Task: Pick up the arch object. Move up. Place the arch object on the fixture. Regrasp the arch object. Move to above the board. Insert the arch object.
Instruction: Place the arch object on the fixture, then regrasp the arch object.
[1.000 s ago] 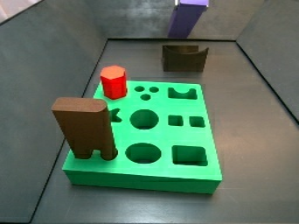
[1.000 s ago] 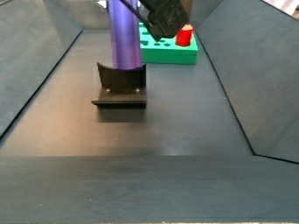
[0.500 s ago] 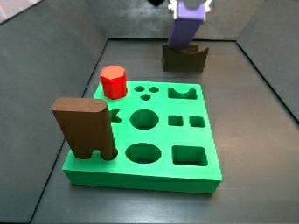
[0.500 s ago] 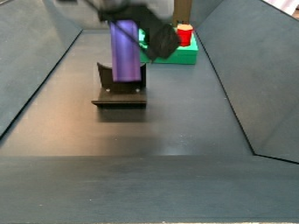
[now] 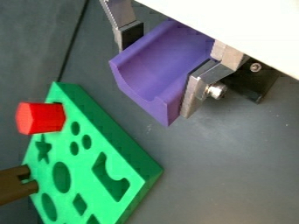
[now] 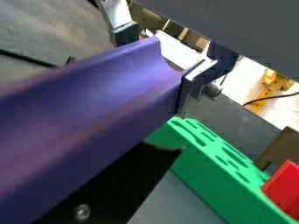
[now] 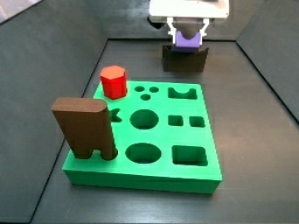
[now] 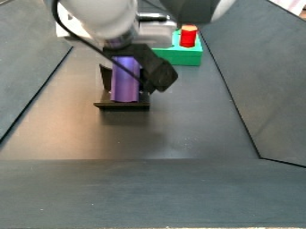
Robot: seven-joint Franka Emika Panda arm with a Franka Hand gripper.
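since the board [image 7: 152, 131] sits at the near end of the floor and the fixture [image 7: 184, 59] well behind it, the placing step runs clear of the holes. board already carries the tall brown block [image 7: 84, 129] and the red hexagonal peg [image 7: 114, 81] along one edge; the other cutouts are open in this side view, so i judge the arch slot is free for later.

gripper [image 7: 187, 32] is low over the fixture, arm [image 8: 107, 18] bent over it in a side view. fingers [image 5: 205, 80] are clamped on the arch object [image 5: 163, 70], one silver plate on each long side, notch face showing between them in a wrist view.

arch object [image 8: 125, 79] leans at a slant over the fixture's u-notch; can't tell if it's fully seated. my read: the fixture is there to park it so the grip can be re-taken for insertion. release not yet done.
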